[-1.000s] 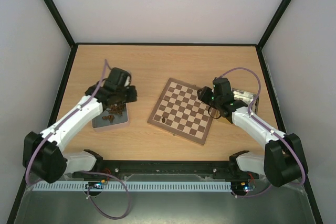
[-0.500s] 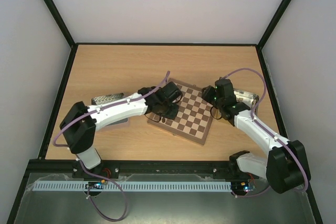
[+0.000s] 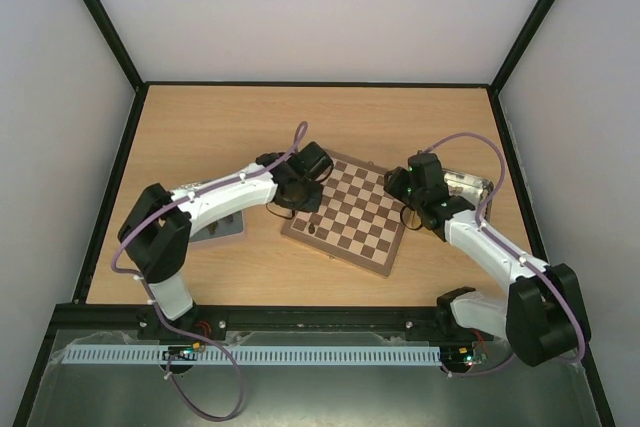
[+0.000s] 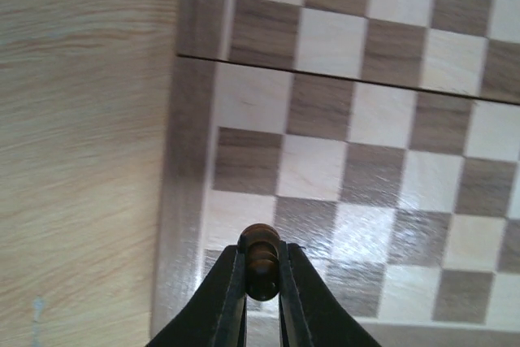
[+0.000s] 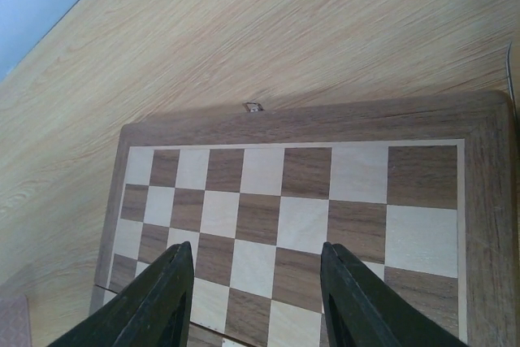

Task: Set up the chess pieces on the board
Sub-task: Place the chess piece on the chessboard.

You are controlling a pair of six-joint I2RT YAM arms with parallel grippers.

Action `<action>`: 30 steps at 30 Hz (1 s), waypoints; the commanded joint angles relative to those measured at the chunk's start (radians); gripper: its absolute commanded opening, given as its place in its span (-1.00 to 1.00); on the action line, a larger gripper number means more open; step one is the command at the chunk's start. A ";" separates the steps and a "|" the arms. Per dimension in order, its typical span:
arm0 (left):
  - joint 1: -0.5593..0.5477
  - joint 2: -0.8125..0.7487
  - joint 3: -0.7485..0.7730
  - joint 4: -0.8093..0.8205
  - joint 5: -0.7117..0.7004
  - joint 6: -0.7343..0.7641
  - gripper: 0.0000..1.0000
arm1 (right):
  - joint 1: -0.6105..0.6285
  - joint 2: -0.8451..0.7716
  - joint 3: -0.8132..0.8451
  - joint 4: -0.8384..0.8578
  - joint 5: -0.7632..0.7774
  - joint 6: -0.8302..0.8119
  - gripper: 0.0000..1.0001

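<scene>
The left gripper [image 4: 262, 259] is pinched tight on a dark chess piece [image 4: 261, 248] (its rounded head pokes out between the fingertips) and hangs over the board [image 4: 382, 168], just inside the rim on its left side. A second piece [image 3: 313, 228] stands on a square near the board's near-left corner, just beside that claw, while the right gripper [image 5: 256, 253] hovers half open and empty over the board's opposite side
</scene>
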 commanded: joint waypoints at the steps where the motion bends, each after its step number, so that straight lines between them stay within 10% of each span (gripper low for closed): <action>1: 0.024 0.035 -0.027 -0.013 -0.020 -0.007 -0.77 | 0.003 0.020 -0.005 0.025 0.014 0.001 -0.14; 11: 0.037 0.100 -0.080 0.042 -0.016 0.005 -0.78 | 0.004 0.046 -0.007 0.034 0.000 0.004 -0.14; 19: 0.038 0.081 -0.072 0.039 -0.020 0.003 -0.26 | 0.003 0.046 -0.005 0.036 -0.004 0.007 -0.14; 30: 0.046 0.017 -0.065 0.029 -0.053 -0.012 -0.20 | 0.003 0.038 -0.005 0.031 -0.009 0.006 -0.14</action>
